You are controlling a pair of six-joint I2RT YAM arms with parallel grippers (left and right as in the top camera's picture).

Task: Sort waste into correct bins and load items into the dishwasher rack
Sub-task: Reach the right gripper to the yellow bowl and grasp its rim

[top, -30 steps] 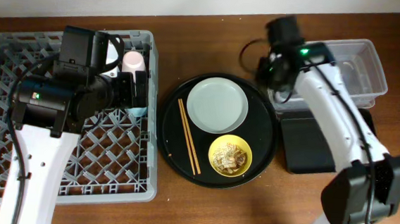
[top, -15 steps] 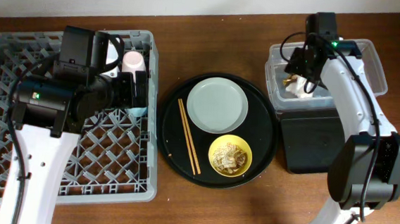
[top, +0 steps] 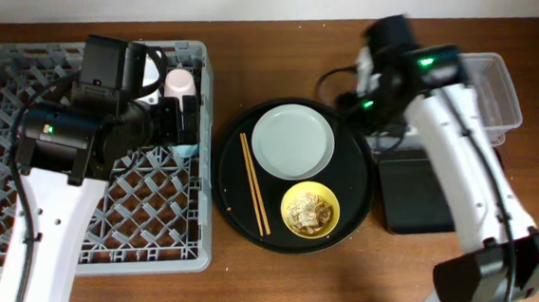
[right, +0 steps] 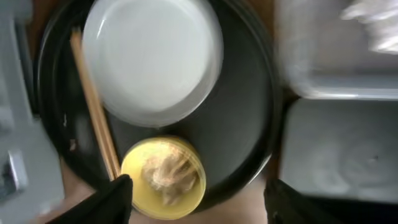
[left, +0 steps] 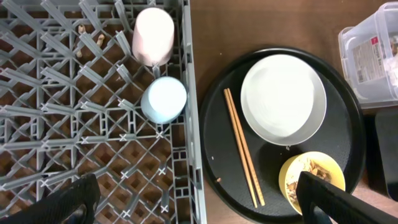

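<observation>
My left gripper is open above the right edge of the grey dishwasher rack. A pink cup and a blue cup stand in the rack. My right gripper is open and empty, high over the round black tray. That tray holds the pale plate, two chopsticks and the yellow bowl of beige food scraps. The clear tub and the black rectangular tray lie to the right. A blurred white tissue shows in the tub.
A few crumbs lie in the rack's far cells. Bare brown tabletop runs along the front, and the round tray sits right against the rack. The right arm crosses over the tub and the rectangular tray.
The right arm swung out over the clear tub, then came back left to the round tray's edge. Its motion blurs the views. The left arm has not moved.
</observation>
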